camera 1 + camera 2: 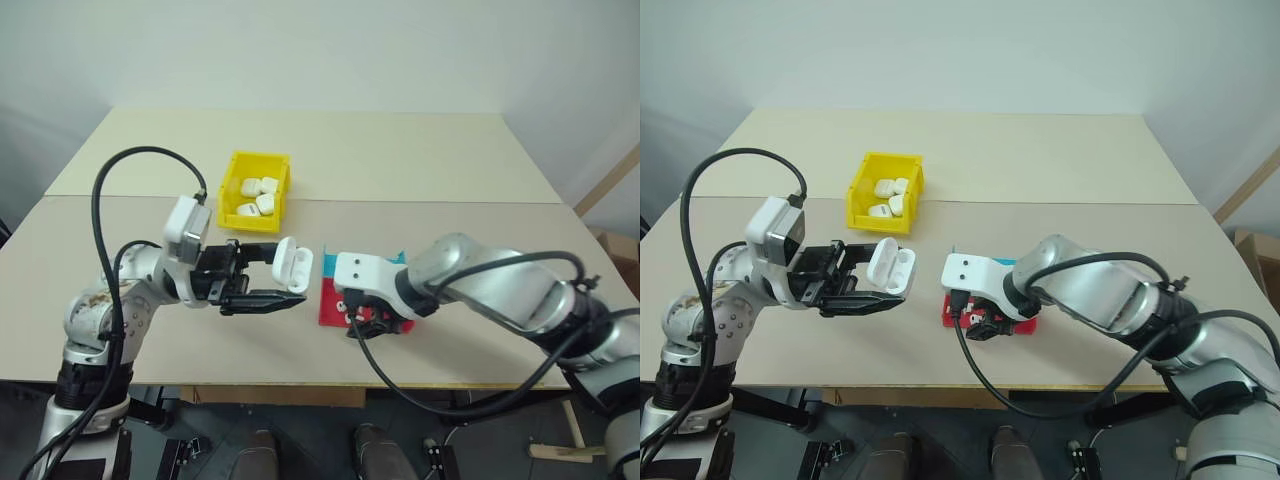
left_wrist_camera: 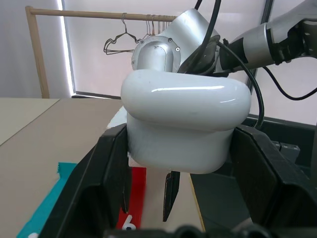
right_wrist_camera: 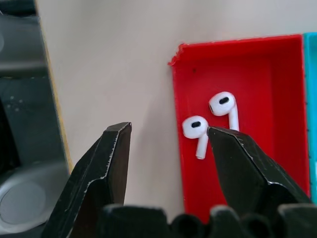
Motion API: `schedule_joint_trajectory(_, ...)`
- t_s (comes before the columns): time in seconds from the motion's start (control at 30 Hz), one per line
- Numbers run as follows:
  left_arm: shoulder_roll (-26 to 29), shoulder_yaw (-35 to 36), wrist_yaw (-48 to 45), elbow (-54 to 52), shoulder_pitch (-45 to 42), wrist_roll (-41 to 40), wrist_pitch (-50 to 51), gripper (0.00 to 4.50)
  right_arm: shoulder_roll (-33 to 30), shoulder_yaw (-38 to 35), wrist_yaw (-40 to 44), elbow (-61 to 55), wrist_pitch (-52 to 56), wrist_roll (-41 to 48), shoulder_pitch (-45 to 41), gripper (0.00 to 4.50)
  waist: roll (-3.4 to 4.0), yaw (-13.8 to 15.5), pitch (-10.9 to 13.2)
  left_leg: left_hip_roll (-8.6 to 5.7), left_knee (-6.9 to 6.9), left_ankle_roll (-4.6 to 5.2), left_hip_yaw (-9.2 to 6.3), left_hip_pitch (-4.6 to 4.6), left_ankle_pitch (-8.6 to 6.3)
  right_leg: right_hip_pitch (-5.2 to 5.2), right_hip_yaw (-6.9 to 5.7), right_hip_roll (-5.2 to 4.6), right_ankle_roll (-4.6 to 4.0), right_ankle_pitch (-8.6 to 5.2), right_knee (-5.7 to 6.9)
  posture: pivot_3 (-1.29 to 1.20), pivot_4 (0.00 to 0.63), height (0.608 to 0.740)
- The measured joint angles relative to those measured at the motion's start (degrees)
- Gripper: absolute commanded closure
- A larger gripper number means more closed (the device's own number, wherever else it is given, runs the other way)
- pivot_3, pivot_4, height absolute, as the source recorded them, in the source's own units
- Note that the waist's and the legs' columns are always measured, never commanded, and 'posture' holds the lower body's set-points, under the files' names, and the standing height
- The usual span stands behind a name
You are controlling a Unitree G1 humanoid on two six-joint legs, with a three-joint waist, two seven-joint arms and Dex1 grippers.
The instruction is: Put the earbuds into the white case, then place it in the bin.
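Left eye view: the beige table (image 1: 420,160) lies bare across its far half and right side, leaving broad room there, while the action crowds the near edge. The left tool (image 1: 285,285) points level to the right, clamped on the white case (image 1: 292,262), a glossy rounded shell held clear of the table with its lid flipped up. Just right of it, the right tool (image 3: 168,136) tilts down over the red part of a flat tray (image 3: 257,69), its black tapered fingers standing apart with nothing between them. One fingertip sits just beside the earbuds (image 3: 210,119) (two tiny glossy pieces with short stems), which lie together near the tray's raised rim. A teal strip borders the red. Farther back and left stands the bin (image 1: 236,165), bright yellow plastic with raised walls, holding several white cases.
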Motion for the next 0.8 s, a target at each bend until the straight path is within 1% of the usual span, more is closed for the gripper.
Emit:
schedule_joint_trajectory(0.07, 0.01, 0.0, 0.42, -0.28, 0.19, -0.2, 0.04, 1.67, 0.48, 1.29, 0.19, 1.18, -0.55, -1.35, 0.0, 1.56, 0.0, 0.03, 0.0, -0.01, 0.0, 0.0, 0.0, 0.0, 0.0, 0.0, 0.0, 0.0, 0.0, 0.0, -0.01, 0.0, 0.15, 0.74)
schedule_joint_trajectory(0.73, 0.69, -0.16, 2.57, -1.67, 2.32, -1.16, 0.04, 1.67, 4.79, 5.31, 6.79, 9.34, -5.96, -9.9, -0.2, 1.56, 0.0, -0.08, 0.0, 0.0, 0.0, 0.0, 0.0, 0.0, 0.0, 0.0, 0.0, 0.01, 0.0, 0.0, -0.01, 0.0, 0.15, 0.74)
schedule_joint_trajectory(0.77, 0.83, -0.15, 2.75, -1.76, 2.43, -1.2, 0.04, 1.67, 4.84, 5.37, 7.15, 9.57, -6.27, -10.56, -0.19, 1.86, 0.0, -0.07, 0.0, 0.0, 0.0, 0.0, 0.0, 0.01, 0.0, 0.0, -0.01, 0.01, 0.0, 0.0, -0.01, 0.0, 0.15, 0.74)
schedule_joint_trajectory(0.8, 0.95, -0.15, 2.84, -1.85, 2.54, -1.26, 0.04, 1.67, 4.84, 5.38, 7.44, 9.72, -6.44, -10.82, -0.19, 1.95, 0.0, -0.08, 0.0, 0.0, -0.01, 0.0, 0.0, 0.01, 0.0, 0.0, -0.01, 0.01, 0.0, 0.0, -0.01, 0.0, 0.15, 0.74)
